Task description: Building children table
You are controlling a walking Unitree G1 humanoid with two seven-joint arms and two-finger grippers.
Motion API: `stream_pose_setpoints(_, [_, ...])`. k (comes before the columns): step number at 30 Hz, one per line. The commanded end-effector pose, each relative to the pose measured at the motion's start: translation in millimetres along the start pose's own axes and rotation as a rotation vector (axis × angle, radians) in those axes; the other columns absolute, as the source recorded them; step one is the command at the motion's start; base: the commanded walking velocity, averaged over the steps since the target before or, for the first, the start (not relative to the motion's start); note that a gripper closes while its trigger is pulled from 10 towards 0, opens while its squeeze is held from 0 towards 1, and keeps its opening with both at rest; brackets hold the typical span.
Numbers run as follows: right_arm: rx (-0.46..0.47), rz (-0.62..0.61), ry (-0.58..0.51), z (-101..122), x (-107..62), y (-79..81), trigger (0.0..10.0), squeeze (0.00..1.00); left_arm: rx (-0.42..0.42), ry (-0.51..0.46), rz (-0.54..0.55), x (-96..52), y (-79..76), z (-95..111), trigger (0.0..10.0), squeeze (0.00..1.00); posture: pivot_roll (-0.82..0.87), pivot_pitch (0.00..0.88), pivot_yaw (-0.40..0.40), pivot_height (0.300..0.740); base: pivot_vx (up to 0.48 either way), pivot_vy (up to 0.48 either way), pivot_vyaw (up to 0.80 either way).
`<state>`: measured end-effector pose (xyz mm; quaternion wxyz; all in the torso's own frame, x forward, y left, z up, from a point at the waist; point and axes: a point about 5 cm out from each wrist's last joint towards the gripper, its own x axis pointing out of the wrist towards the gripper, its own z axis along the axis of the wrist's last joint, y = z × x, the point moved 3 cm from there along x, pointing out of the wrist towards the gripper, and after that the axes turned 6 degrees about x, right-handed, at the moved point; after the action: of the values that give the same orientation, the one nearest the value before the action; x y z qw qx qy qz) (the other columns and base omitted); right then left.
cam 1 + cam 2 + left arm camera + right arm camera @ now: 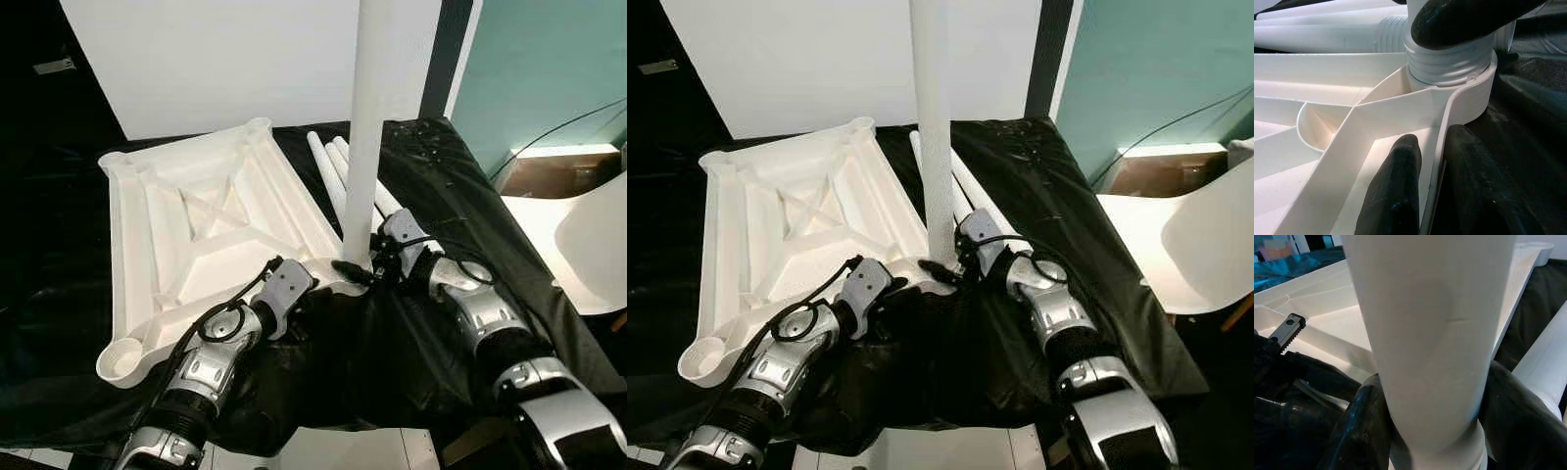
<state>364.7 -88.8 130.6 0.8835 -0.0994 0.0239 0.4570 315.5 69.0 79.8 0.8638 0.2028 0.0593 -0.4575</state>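
light: bright, even | glare: white plastic washed out | wrist views: close-up soft | corners dark

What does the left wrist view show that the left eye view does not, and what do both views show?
The left wrist view alone makes plain the leg's threaded end sitting in the corner socket, and the left gripper pinching the tabletop's rim. The left eye view alone gives the whole upturned tabletop and the right gripper around the upright leg. Both share leg, spare legs, socket and tabletop.
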Motion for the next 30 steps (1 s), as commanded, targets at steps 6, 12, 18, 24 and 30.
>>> stream_pose_setpoints(6, [0.065, 0.005, 0.102, -27.4, 3.9, 14.7, 0.0, 0.0, -0.05, 0.1, -0.087, -1.3, -20.8, -27.1, 10.0, 0.0, 0.0, 0.0, 0.014, 0.74, 0.0, 0.0, 0.0])
stream_pose_setpoints(12, [0.252, -0.329, -0.133, -26.0, 13.5, 31.5, 0.0, 0.0, -0.048, 0.098, -0.087, -0.2, -20.4, -26.1, 10.0, 0.0, 0.0, 0.0, 0.011, 0.74, 0.0, 0.0, 0.0])
stream_pose_setpoints(18, [0.275, -0.525, -0.188, -26.3, 10.5, 32.3, 0.0, 0.0, -0.045, 0.098, -0.091, -0.3, -20.3, -25.5, 10.0, 0.0, 0.0, 0.0, 0.017, 0.74, 0.0, 0.0, 0.0])
stream_pose_setpoints(24, [0.262, -0.562, -0.173, -25.2, 10.5, 26.2, 1.8, 0.0, -0.047, 0.101, -0.095, -0.2, -21.3, -26.2, 10.0, 0.0, 0.0, 0.0, 0.022, 0.74, 0.0, 0.0, 0.0])
stream_pose_setpoints(30, [0.213, -0.402, -0.148, -23.9, 19.7, 45.0, 10.0, 1.0, -0.05, 0.1, -0.095, 0.6, -22.5, -26.5, 10.0, 0.0, 0.0, 0.0, 0.017, 0.74, 0.0, 0.0, 0.0])
